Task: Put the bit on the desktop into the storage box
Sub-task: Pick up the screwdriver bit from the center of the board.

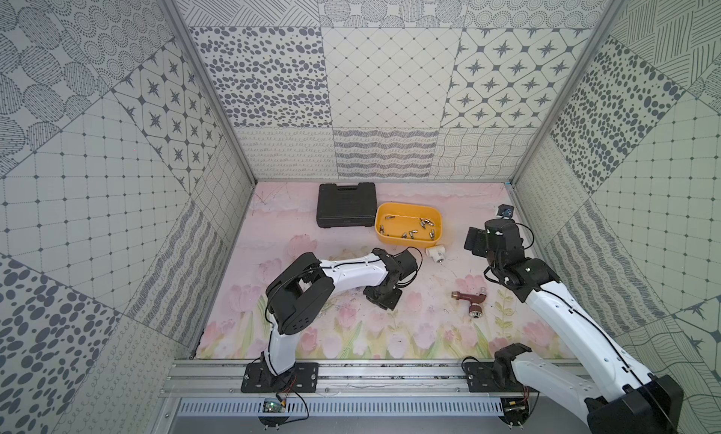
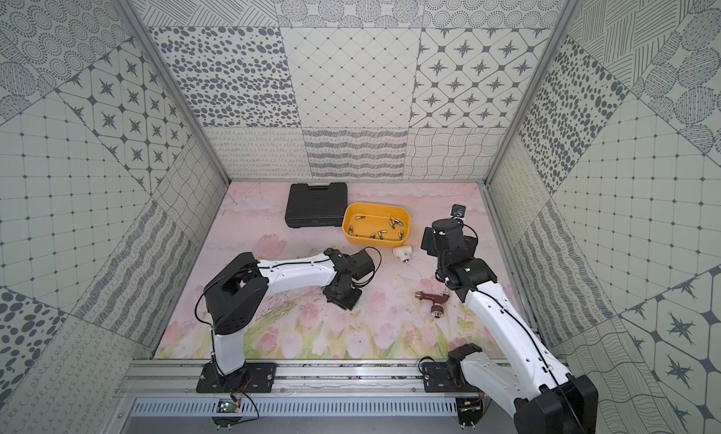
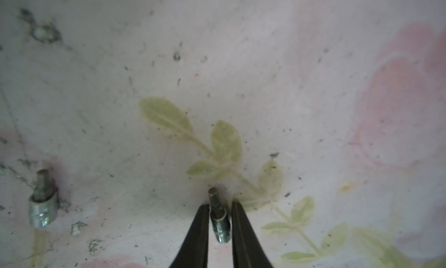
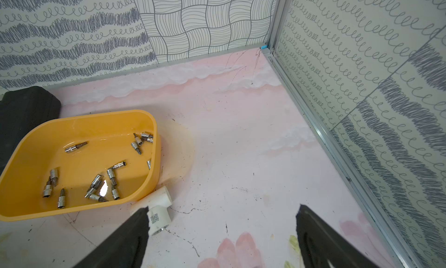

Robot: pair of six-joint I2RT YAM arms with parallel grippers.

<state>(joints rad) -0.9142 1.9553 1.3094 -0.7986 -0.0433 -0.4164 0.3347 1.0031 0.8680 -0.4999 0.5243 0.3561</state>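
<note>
1. Gripping: your left gripper (image 3: 220,204) has its jaws closed on one bit (image 3: 218,217), low over the flowered desktop (image 3: 289,86). The blurred wrist view does not show you whether the bit is lifted.
2. One loose bit (image 3: 43,201) lies nearby on the desktop.
3. Your right gripper (image 4: 223,207) is spread wide and empty, near one white pipe fitting (image 4: 161,205) that sits against the storage box (image 4: 24,212).
4. Around: one black case (image 1: 346,205) beside the box; one red-brown tap (image 1: 470,297), well apart.
5. The box holds roughly fourteen boxed bits (image 4: 111,174).
</note>
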